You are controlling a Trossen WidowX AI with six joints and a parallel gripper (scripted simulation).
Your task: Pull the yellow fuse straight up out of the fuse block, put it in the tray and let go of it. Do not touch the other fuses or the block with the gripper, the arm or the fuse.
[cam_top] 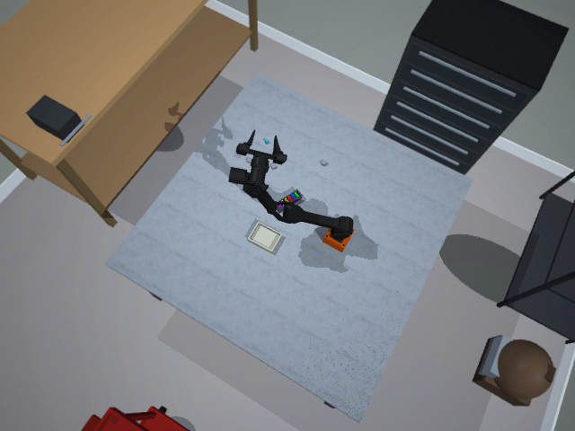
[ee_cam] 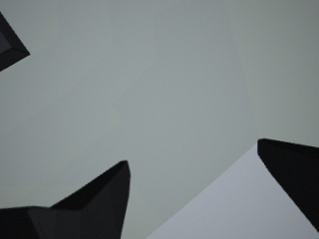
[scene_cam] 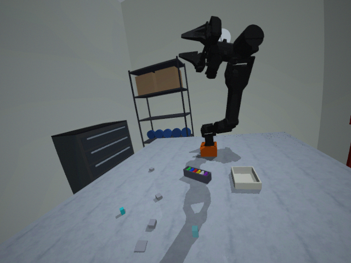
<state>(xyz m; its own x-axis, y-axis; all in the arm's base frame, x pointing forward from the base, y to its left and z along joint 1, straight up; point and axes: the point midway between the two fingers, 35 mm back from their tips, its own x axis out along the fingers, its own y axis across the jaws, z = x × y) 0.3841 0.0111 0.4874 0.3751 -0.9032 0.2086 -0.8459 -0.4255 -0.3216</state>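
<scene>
Black parallel-jaw gripper [scene_cam: 188, 44] raised high above the table, fingers spread wide, nothing between them. Fingers point out sideways, roughly level, away from the arm's base. In the wrist view two dark fingertips frame only pale wall and a wedge of plain pale lavender background; no object lies in the gap.

Black six-joint arm [scene_cam: 235, 93] rises steeply from its orange square base [scene_cam: 208, 149], bends at the elbow near the top, then carries the wrist forward. From the top view the gripper [cam_top: 263, 139] sits over the far part of the table, well apart from the fuse block.

Dark grey rectangular fuse block [scene_cam: 197, 174] lies on the mottled grey table top [scene_cam: 283, 212], in front of the base and inside the arm's shadow. A row of small coloured fuses stands in it: green, blue, red, the yellow fuse [scene_cam: 198, 171], white, purple. Yellow fuse seated in the block, in the middle of the row, untouched.

Off-white shallow rectangular tray [scene_cam: 245, 177] rests near the block, on the right in the exterior view; nothing in it.

Scattered on the table toward the camera: small grey blocks [scene_cam: 158, 196], a flat grey tile [scene_cam: 141, 245], two small teal cubes [scene_cam: 122, 210].

Beyond the table: black drawer cabinet [scene_cam: 93, 149], black metal shelf rack [scene_cam: 163, 102] holding a cardboard box and blue round objects.
</scene>
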